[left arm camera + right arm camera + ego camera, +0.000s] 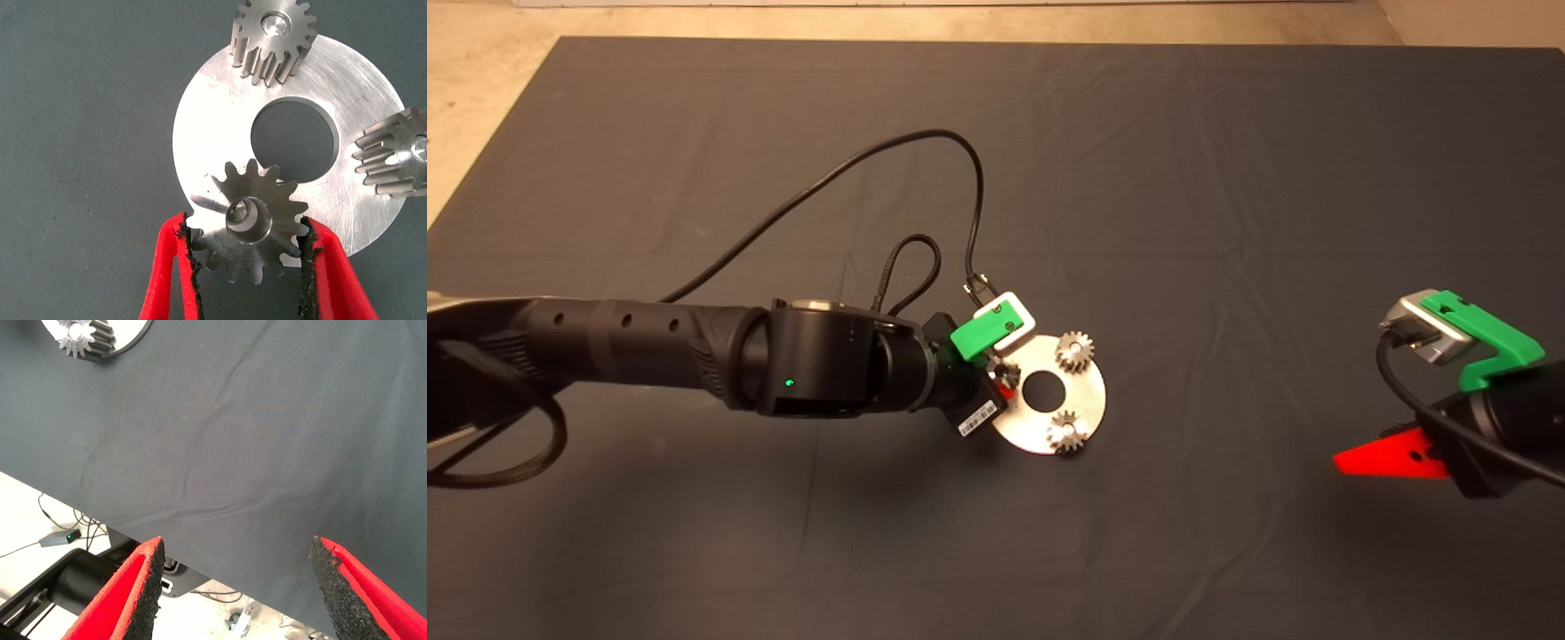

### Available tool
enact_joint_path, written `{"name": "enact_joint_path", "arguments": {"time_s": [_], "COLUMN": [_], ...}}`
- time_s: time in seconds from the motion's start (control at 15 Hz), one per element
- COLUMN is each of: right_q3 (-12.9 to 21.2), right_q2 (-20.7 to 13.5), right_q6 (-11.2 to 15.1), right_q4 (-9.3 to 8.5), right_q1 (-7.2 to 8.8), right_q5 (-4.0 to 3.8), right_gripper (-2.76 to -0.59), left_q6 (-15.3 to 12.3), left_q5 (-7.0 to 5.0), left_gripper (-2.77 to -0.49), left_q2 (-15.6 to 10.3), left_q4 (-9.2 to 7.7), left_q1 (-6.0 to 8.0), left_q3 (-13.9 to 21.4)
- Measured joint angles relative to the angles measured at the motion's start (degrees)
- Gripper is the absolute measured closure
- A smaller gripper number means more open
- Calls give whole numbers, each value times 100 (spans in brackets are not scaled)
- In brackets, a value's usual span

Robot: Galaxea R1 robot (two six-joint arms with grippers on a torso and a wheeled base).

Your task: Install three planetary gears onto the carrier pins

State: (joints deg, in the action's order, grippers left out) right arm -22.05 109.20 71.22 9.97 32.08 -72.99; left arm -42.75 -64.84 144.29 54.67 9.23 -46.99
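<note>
Brushed silver metal forms the flat round disc [220, 133], which lies on the dark cloth mat [1227, 178] and has a large clean-cut centre hole. Faint circular machining marks run across its face. Two gears already sit on pins: the far gear [1074, 350] and the near gear [1066, 432], each a small straight-toothed cylinder with a shiny pin end [273, 25] showing in its bore.

The left gripper [248, 250] is over the disc's left edge, its red fingers closed onto the third gear [250, 230]. Black, rough-edged pads [307, 253] press against the teeth on opposite sides. This gear overlaps the disc's rim beside the centre hole; a raised hub rings its bore, and something shiny shows inside the bore, though I cannot tell if it is seated fully down on a pin.

The right gripper [233, 587] hangs well apart at the mat's right edge, its fingers spread wide with nothing between them; the coarse black pad [143, 587] on each looks grainy. Beyond the mat's wrinkled edge it sees pale floor and cables.
</note>
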Motion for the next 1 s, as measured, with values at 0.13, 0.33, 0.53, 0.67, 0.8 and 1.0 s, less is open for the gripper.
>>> {"name": "enact_joint_path", "arguments": {"time_s": [0.13, 0.33, 0.53, 0.67, 0.8, 1.0], "right_q3": [0, 0, 0, 0, 0, 0], "right_q2": [0, 0, 2, 0, 2, 0], "right_q6": [0, -2, -1, -2, -2, -2], "right_q4": [0, -2, -2, -2, -5, -11], "right_q1": [1, 0, 0, 0, 0, 1], "right_q5": [0, 0, 0, 0, 0, 6], "right_gripper": [-160, -160, -160, -160, -160, -160], "left_q6": [0, 1, 1, 1, 1, 1], "left_q5": [-6, -10, -32, -67, -141, -205], "left_gripper": [-54, -54, -54, -54, -54, -53], "left_q2": [0, 0, 20, 45, 101, 179], "left_q4": [-5, -5, -5, -2, 1, -18], "left_q1": [0, 0, 0, 0, 5, -17], "left_q3": [0, 2, 2, 11, 11, -133]}}
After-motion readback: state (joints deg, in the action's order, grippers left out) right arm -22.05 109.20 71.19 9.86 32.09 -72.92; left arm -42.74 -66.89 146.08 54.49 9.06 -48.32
